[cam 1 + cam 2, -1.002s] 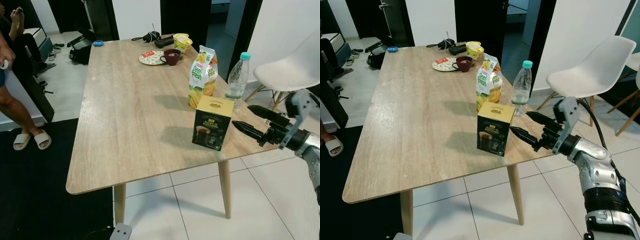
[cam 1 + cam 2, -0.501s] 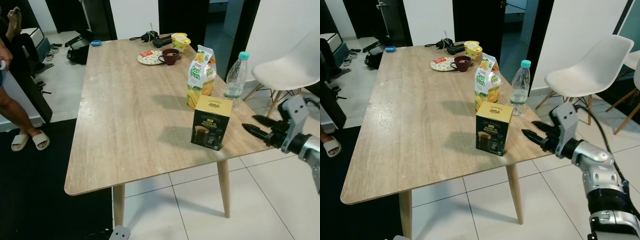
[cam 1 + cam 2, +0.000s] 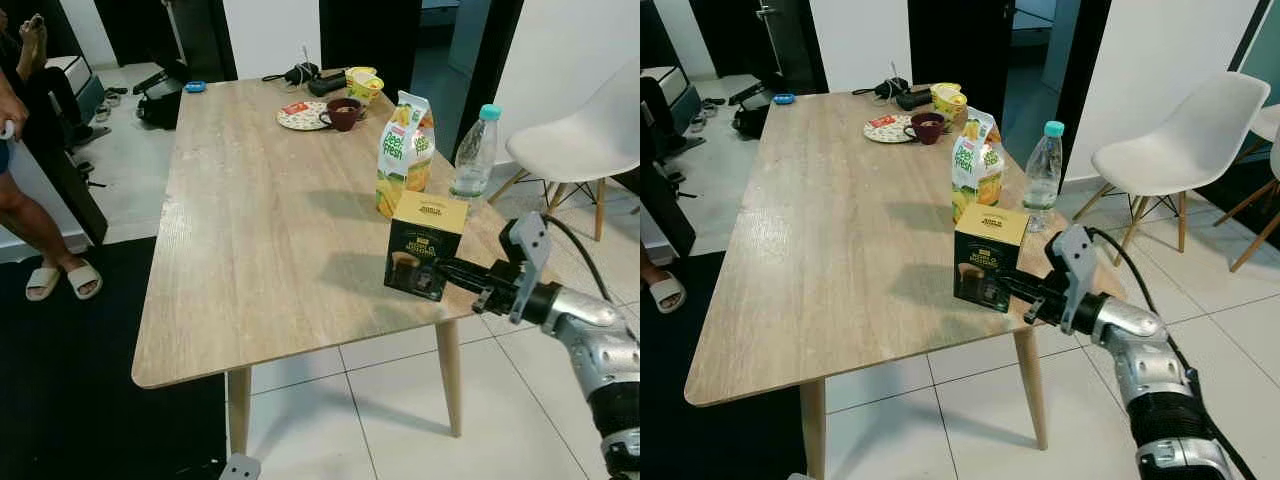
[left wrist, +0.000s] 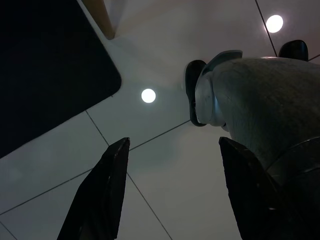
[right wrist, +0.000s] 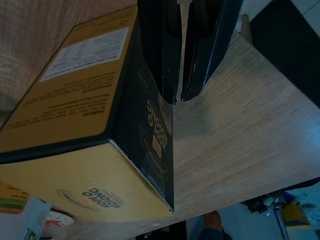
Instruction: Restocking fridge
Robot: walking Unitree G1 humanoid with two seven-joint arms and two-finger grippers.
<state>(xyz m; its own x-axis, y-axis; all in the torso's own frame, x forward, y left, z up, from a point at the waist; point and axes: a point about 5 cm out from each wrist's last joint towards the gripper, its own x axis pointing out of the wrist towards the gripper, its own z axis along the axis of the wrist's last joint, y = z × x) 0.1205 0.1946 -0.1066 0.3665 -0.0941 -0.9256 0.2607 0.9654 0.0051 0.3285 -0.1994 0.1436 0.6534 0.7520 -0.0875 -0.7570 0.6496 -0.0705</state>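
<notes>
A black and gold coffee box [image 3: 425,245] stands upright near the right edge of the wooden table [image 3: 260,220]. Behind it stand a green and yellow juice carton [image 3: 405,150] and a clear water bottle [image 3: 473,155] with a teal cap. My right gripper [image 3: 447,268] reaches in from the right at table height, its fingers pressed together. Their tips sit at the box's lower right front corner. In the right wrist view the shut gripper [image 5: 177,97] ends right at the vertical edge of the box [image 5: 75,100]. My left gripper [image 4: 172,145] hangs open over the tiled floor.
A plate [image 3: 300,117], a dark red mug [image 3: 343,112] and a yellow cup [image 3: 362,83] sit at the table's far end. A white chair [image 3: 585,130] stands to the right. A person [image 3: 20,200] in sandals stands at the left by a black mat [image 3: 70,380].
My right gripper was open to the right of the box, drew back, then closed its fingers and moved left up to the box's front right corner. The box, carton and bottle have not moved.
</notes>
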